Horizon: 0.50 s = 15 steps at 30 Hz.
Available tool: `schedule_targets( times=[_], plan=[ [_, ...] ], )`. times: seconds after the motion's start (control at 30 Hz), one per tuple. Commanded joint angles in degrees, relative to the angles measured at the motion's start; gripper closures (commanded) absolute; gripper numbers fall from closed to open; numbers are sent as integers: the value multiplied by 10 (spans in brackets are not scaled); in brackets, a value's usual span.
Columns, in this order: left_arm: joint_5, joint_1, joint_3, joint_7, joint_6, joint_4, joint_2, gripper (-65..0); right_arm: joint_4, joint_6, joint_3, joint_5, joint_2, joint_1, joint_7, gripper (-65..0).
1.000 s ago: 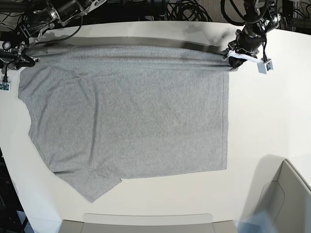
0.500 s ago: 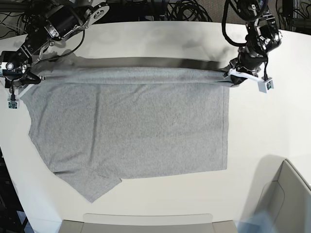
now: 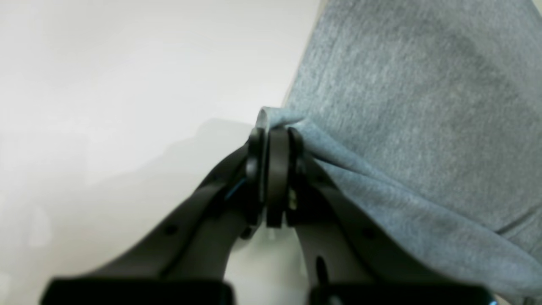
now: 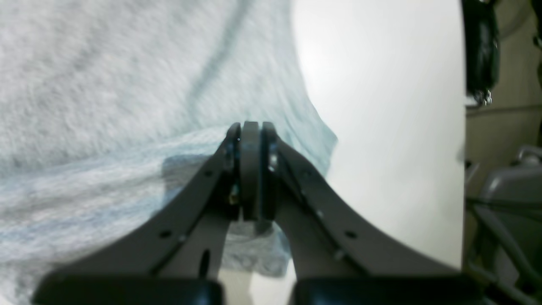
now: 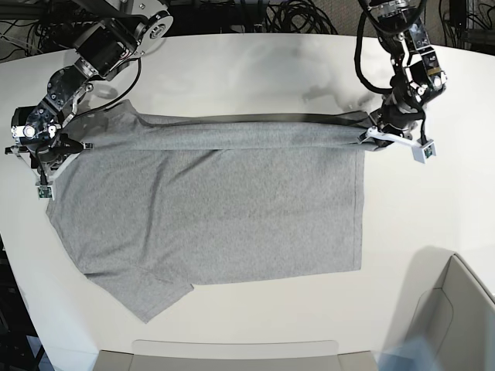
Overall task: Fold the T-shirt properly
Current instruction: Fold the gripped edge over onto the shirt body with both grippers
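Your T-shirt [image 5: 209, 209] lies spread on the white table [image 5: 433, 201], plain heather-grey side up, hem toward the base view's right and shoulder end toward its left. Most of it is flat. One short sleeve still sticks out at the near left corner, and the far long edge is raised off the table as a taut band running the whole width of the shirt, with a dark shadow line behind it.

That band is where you are in the fold. The left gripper [image 5: 370, 136] has its jaws pinched together on the hem-end corner of that edge; in the left wrist view a small tuft of grey cloth pokes out past the closed tips. The right gripper [image 5: 52, 151] is clenched on the shoulder-end of the same edge, and its wrist view shows the cloth draped away from the closed jaws on both sides.

So, as I judge it, the first lengthwise fold has only begun: the edge is gripped and lifted, but nothing has been laid over the body yet. Left to do: carry that edge across and set it down flat, deal with the near sleeve and side, then fold the length over.

At the near right corner, a pale grey bin [image 5: 452, 317] stands clear of the shirt.
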Motion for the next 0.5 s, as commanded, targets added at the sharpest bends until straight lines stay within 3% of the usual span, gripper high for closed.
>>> schedule_targets(
  times=[0.0,0.4,0.47],
  plan=[
    [2,-10,-2,-12,1,6,-4,0,3,9,-4,2,8,18,21,0],
    [13,-65,15,-7,2,-14,-5,0,-48,9,-4,2,9,53,78,0],
    [13,-67,41,-7,19,-14,-7,0,-49,9,-4,2,9,67,78,0]
  ],
)
